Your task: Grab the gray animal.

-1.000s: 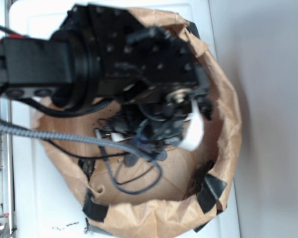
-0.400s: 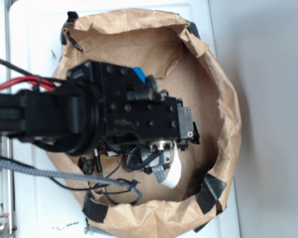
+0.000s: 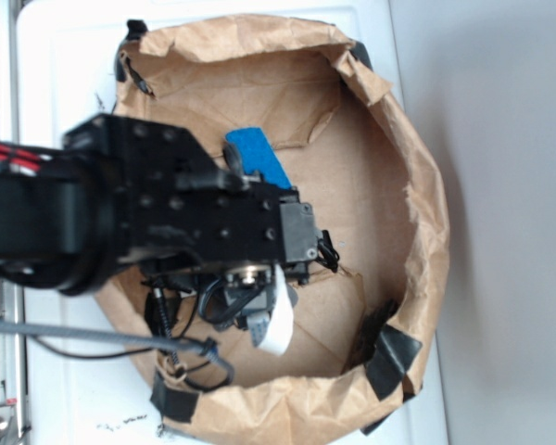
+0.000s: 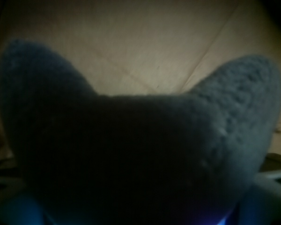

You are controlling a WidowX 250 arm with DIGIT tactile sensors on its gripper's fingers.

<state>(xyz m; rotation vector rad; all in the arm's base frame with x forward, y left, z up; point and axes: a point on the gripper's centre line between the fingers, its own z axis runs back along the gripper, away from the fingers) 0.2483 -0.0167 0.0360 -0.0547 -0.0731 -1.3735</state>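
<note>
Gray animal (image 4: 140, 154): soft plush, two pointed ears up, filling most of the wrist view, dark and blurred from closeness; creased brown paper behind it. Not visible in the exterior view, hidden under the arm.

Gripper (image 3: 259, 306): black, seen from above in the exterior view, wrist housing and cables covering the fingers. Whether clenched, released or grasping cannot be told; a faint pale-blue edge at the lower corners of the wrist view, too blurred to identify.

Arm (image 3: 120, 218): black, entering from the left edge, reaching over the lower left part of the paper bag's inside.

Paper bag (image 3: 417, 185): brown, crumpled, rim rolled down into a round wall, lying open on a white surface (image 3: 46, 83); black tape patches (image 3: 389, 357) at the lower rim.

Blue block (image 3: 257, 158): rectangular, tilted, lying on the bag floor just beside the upper edge of the wrist housing, partly covered by it.

White tag (image 3: 278, 324): hanging under the wrist housing.

Braided gray cable (image 3: 83, 336): running from the left edge toward the gripper.
</note>
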